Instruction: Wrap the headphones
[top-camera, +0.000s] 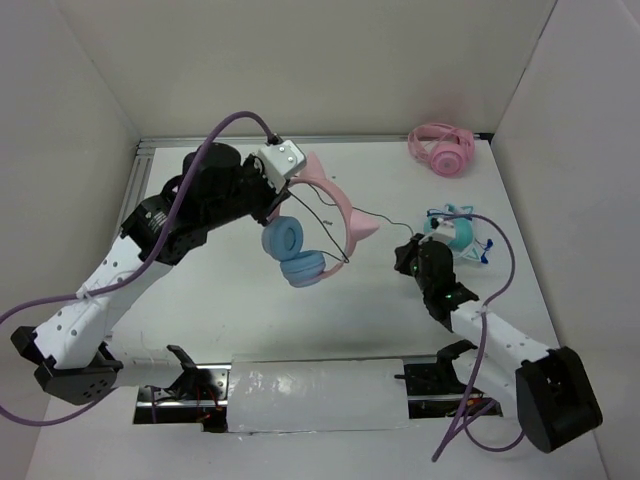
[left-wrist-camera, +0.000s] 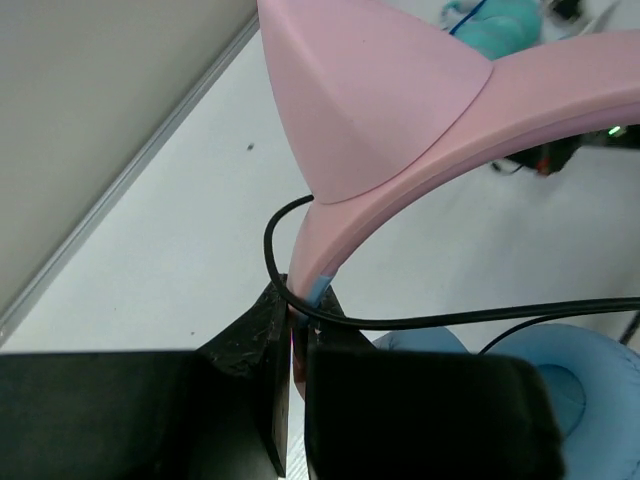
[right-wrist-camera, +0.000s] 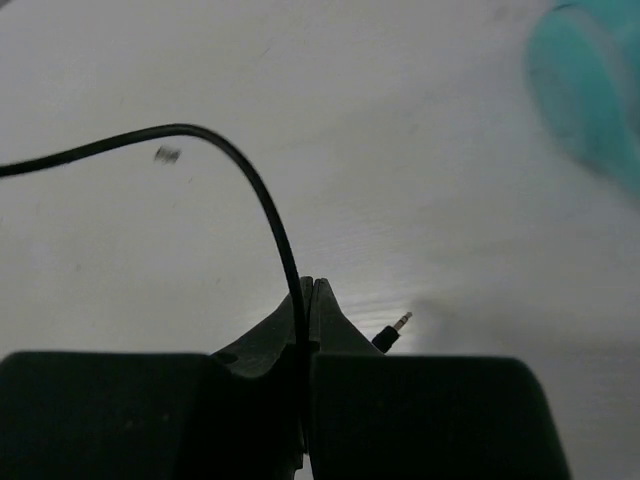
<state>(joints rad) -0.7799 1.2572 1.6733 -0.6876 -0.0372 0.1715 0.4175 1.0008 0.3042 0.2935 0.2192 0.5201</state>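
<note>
The headphones (top-camera: 340, 210) have a pink cat-ear headband and light blue ear cups (top-camera: 290, 250), held up above the table. My left gripper (left-wrist-camera: 297, 305) is shut on the headband's end (left-wrist-camera: 310, 250), with the thin black cable (left-wrist-camera: 470, 318) looped across the jaws. In the top view the left gripper (top-camera: 272, 195) sits at the headband's left end. My right gripper (right-wrist-camera: 312, 290) is shut on the cable (right-wrist-camera: 270, 210) near its plug (right-wrist-camera: 392, 333); in the top view it (top-camera: 408, 252) is right of the headphones, with the cable running between.
All-pink headphones (top-camera: 442, 147) lie at the back right. Teal headphones (top-camera: 455, 230) lie just right of the right gripper and show blurred in the right wrist view (right-wrist-camera: 590, 80). White walls surround the table (top-camera: 200, 300).
</note>
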